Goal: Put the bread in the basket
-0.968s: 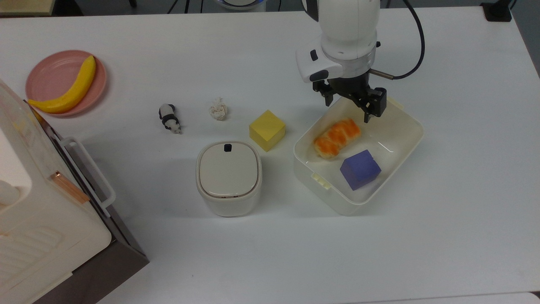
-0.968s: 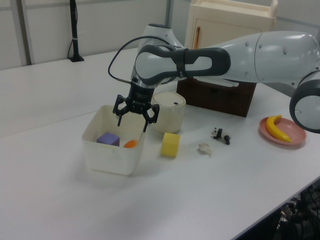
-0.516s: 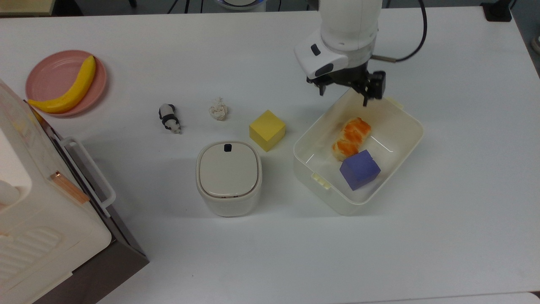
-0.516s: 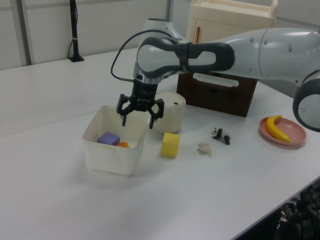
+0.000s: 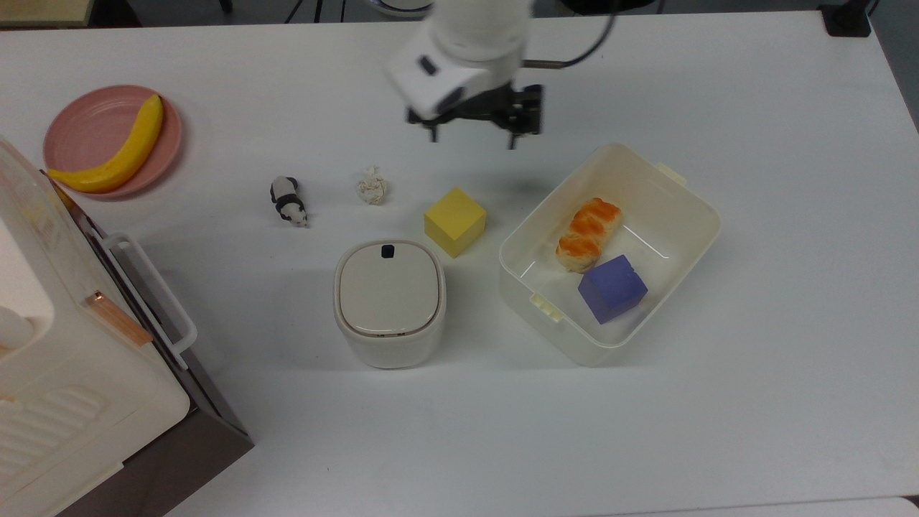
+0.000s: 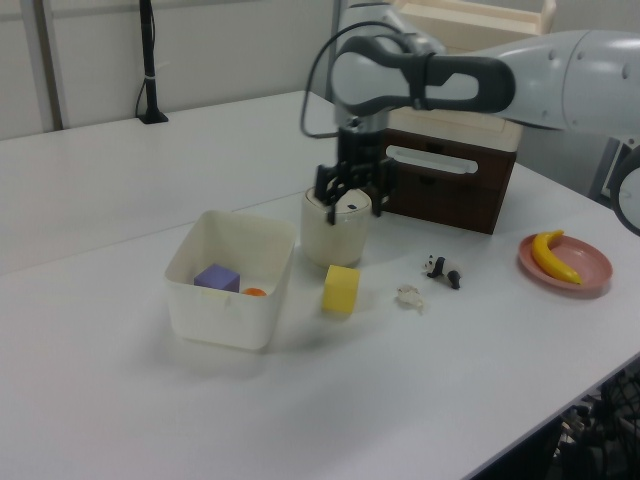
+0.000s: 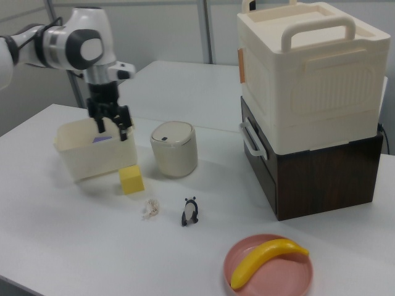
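The bread (image 5: 589, 231), an orange-brown striped loaf, lies inside the basket (image 5: 707, 215), touching a purple cube (image 5: 612, 289). In the left view just an orange bit of the bread (image 6: 255, 292) peeks over the wall of the basket (image 6: 225, 315). My gripper (image 5: 474, 136) hangs open and empty above the table, outside the basket, to the top view's left of it and behind the yellow cube (image 5: 454, 221). In the left view the gripper (image 6: 352, 203) hovers in front of the lidded bin. The right view shows the gripper (image 7: 112, 126) overlapping the right part of the basket (image 7: 80, 157).
A lidded cream bin (image 5: 388, 301) stands beside the basket. A crumpled paper ball (image 5: 371, 188) and a toy panda (image 5: 288, 201) lie further to the top view's left. A banana (image 5: 115, 154) rests on a pink plate (image 5: 86, 122). A cream and brown cabinet (image 5: 79, 380) fills the lower left corner.
The gripper rose out of the basket and swung to the top view's left, still open. The bread rolled against the purple cube and turned a little.
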Robot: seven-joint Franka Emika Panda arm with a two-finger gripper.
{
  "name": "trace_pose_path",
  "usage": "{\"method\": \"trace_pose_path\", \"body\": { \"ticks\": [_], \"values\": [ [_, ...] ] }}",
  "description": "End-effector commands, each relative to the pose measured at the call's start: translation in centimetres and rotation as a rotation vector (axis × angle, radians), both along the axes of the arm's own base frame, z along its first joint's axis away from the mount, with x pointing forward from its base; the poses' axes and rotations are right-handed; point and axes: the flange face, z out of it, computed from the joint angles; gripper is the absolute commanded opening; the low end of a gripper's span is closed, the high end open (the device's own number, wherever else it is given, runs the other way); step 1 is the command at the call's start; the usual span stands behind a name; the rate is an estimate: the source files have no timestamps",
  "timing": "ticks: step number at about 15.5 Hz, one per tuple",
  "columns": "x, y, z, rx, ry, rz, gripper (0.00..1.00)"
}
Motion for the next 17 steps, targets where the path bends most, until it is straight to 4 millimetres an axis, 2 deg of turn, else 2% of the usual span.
{"method": "trace_pose_path", "body": {
  "ticks": [1,4,7,10,17],
  "values": [
    [-1.1,-6.3,2.7,-0.007,-0.018,0.025,1.00],
    [-1.8,-10.9,4.1,0.003,-0.017,0.039,1.00],
    [-2.2,-14.1,5.1,0.002,-0.033,-0.006,1.00],
    [-2.9,-14.5,6.3,0.003,-0.046,-0.033,1.00],
    [-2.8,-14.0,5.5,-0.050,-0.021,-0.073,1.00]
  ]
}}
